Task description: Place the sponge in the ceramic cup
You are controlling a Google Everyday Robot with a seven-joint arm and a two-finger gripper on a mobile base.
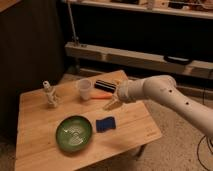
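Note:
The dark blue sponge (105, 124) lies flat on the wooden table (40, 145), just right of the green plate. The pale ceramic cup (84, 89) stands upright near the table's back edge, with nothing visible inside. My gripper (112, 104) hangs on the white arm over the table's right half. It is well above the sponge, right of the cup, and touches neither.
A green round plate (74, 133) sits at the front middle. A small pale figurine (50, 95) stands at the back left. A black striped block (105, 85) and an orange object (101, 95) lie behind the gripper. Shelving runs along the back.

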